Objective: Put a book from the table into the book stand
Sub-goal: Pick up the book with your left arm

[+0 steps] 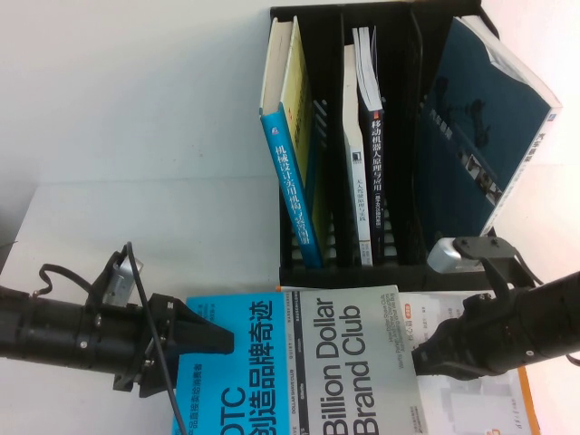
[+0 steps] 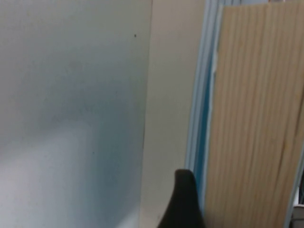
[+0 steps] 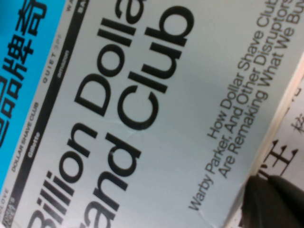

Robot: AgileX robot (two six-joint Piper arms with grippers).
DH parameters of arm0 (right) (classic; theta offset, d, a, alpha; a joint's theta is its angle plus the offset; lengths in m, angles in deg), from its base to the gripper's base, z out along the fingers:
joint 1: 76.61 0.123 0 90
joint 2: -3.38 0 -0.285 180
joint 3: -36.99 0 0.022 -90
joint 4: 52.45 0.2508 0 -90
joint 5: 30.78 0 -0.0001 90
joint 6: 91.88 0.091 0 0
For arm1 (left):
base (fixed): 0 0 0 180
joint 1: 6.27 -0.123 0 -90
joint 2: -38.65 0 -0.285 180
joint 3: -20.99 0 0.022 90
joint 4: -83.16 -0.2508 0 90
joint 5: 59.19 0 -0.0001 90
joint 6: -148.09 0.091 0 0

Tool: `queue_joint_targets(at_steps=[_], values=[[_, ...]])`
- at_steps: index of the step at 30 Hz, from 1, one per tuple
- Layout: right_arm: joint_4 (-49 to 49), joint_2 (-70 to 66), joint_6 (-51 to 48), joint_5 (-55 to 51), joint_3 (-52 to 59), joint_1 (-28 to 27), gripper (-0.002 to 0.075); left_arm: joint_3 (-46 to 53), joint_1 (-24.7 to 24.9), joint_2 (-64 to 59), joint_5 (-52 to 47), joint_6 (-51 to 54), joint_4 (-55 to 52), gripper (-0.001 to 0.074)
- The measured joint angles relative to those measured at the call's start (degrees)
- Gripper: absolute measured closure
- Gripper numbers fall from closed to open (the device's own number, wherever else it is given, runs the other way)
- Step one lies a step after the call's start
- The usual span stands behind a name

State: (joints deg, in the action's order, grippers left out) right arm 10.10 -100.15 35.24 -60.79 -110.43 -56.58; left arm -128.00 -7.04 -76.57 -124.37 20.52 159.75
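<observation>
The book [image 1: 317,362], half bright blue and half grey with "Billion Dollar Brand Club" on it, lies cover up at the near edge of the table [image 1: 136,136]. My left gripper [image 1: 227,340] is at its left edge with one finger over the blue cover. In the left wrist view a black fingertip [image 2: 184,190] touches the blue cover beside the beige page edge [image 2: 256,118]. My right gripper [image 1: 421,352] is shut, its tip against the book's right edge, as the right wrist view [image 3: 273,199] also shows. The black book stand [image 1: 362,276] stands just behind the book.
The stand holds a leaning blue-spined book [image 1: 294,190], a dark-spined book [image 1: 376,172] and a large dark blue book [image 1: 480,127] in its right slot. A white and orange book [image 1: 480,399] lies under the right gripper. Bare table lies left of the stand.
</observation>
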Motion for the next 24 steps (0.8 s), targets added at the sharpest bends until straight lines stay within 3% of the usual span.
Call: queue_joint_targets(at_steps=[12, 24], values=[[1.09, -0.56, -0.25, -1.08, 0.0, 0.0, 0.0728, 1.77, -2.64, 0.0, -0.1, 2.72, 2.07, 0.0279], [2.94, -0.56, -0.25, -1.1, 0.0, 0.0, 0.0728, 2.83, -3.08, 0.0, -0.1, 2.52, 2.44, 0.0285]])
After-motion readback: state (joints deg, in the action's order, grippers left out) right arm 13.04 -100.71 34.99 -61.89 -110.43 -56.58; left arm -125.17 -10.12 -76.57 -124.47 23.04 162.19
